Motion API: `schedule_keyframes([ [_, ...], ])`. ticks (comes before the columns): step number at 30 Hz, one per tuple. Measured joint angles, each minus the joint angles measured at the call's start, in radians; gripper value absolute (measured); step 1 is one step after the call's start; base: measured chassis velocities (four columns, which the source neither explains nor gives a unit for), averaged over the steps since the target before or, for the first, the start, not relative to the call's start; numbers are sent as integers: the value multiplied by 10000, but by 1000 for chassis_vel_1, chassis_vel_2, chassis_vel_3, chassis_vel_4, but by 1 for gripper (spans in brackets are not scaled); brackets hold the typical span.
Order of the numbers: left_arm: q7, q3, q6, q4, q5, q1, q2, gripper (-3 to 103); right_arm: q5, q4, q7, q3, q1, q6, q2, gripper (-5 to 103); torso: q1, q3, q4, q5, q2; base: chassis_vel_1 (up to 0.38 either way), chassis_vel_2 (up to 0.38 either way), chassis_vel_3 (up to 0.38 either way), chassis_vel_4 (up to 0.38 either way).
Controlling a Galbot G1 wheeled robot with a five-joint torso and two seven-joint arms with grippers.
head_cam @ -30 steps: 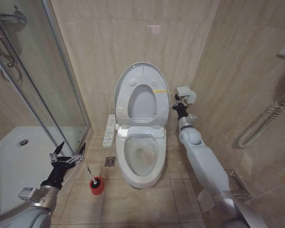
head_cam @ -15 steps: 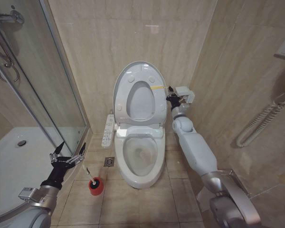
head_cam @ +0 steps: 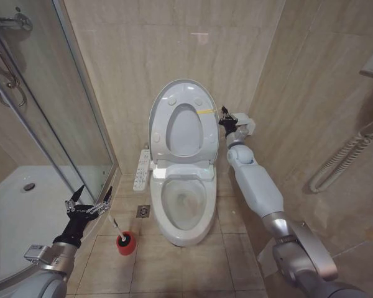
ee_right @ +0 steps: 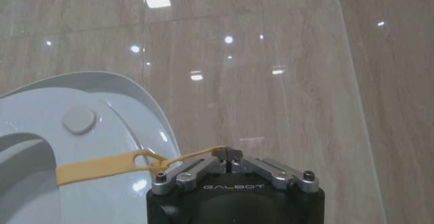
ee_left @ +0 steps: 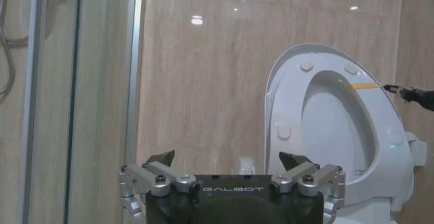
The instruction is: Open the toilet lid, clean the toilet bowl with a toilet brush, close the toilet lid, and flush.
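Now that the toilet lid (head_cam: 181, 102) stands fully upright, my right gripper (head_cam: 224, 119) still pinches its yellow pull loop (ee_right: 112, 164); my left gripper (head_cam: 87, 208) hovers spread, empty, near the toilet brush (head_cam: 120, 234).

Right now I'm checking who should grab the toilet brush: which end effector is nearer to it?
Left. The left end effector hovers open just beside and above the toilet brush on the floor; the right end effector is up at the raised toilet lid.
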State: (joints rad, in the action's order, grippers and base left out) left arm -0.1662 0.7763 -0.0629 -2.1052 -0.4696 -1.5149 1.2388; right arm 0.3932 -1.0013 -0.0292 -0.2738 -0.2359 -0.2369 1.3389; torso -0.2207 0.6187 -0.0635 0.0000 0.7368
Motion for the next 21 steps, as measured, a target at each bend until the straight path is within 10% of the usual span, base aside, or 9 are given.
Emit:
schedule_keyframes([
  [21, 0, 0, 0, 0, 0, 0, 0, 100, -20, -55, -44, 93, -28, 1, -106, 0, 0, -1, -5, 0, 1, 0, 0, 0, 0],
])
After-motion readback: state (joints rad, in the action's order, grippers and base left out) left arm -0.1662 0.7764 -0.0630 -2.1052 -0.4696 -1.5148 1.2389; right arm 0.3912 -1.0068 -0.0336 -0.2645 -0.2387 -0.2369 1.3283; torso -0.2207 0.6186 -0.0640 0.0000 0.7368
